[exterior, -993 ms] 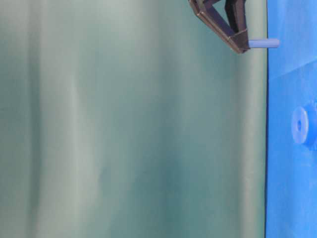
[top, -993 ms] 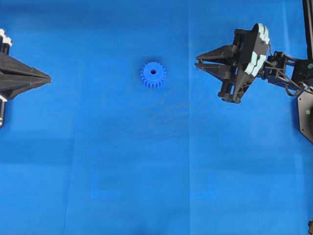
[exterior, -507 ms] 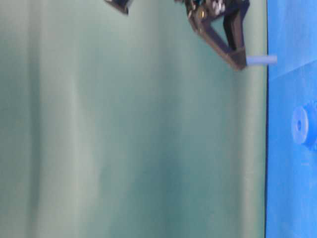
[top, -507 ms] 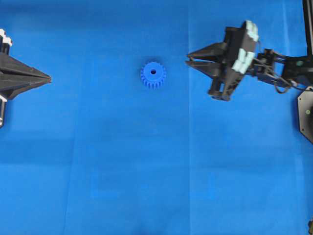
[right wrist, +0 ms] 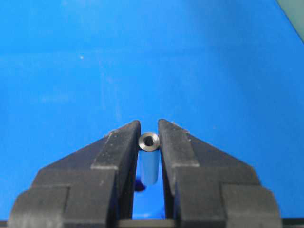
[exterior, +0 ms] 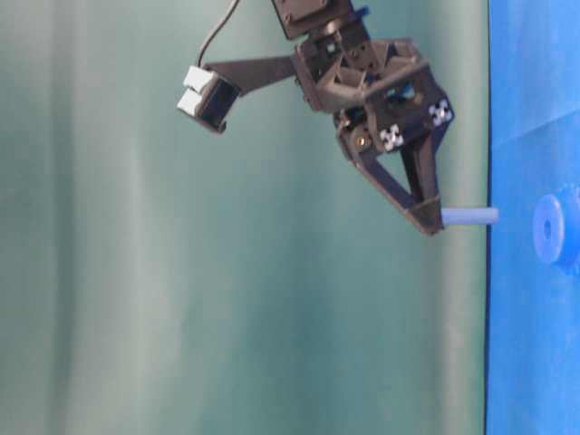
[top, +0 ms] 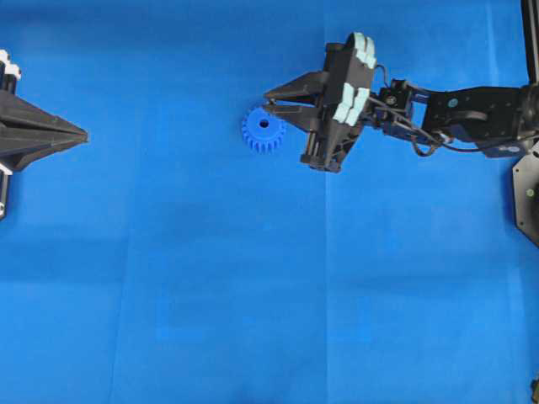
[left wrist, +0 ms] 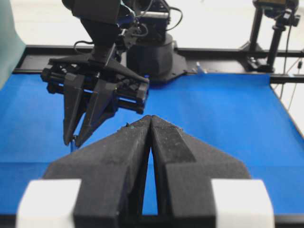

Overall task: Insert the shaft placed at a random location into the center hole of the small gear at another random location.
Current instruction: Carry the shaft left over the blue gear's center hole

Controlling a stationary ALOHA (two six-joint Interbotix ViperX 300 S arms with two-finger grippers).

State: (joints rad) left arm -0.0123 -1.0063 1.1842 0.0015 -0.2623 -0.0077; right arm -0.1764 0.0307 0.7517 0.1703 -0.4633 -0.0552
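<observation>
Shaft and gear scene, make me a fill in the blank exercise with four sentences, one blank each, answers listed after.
1. The shaft is clamped in the ______ claw.
2. The small gear and the sheet under it are both ______ in colour.
3. The center hole of the gear is ______, with no shaft in it.
4. The left claw has its fingers pressed ______, holding nothing.

Missing words: right; blue; empty; together
</observation>
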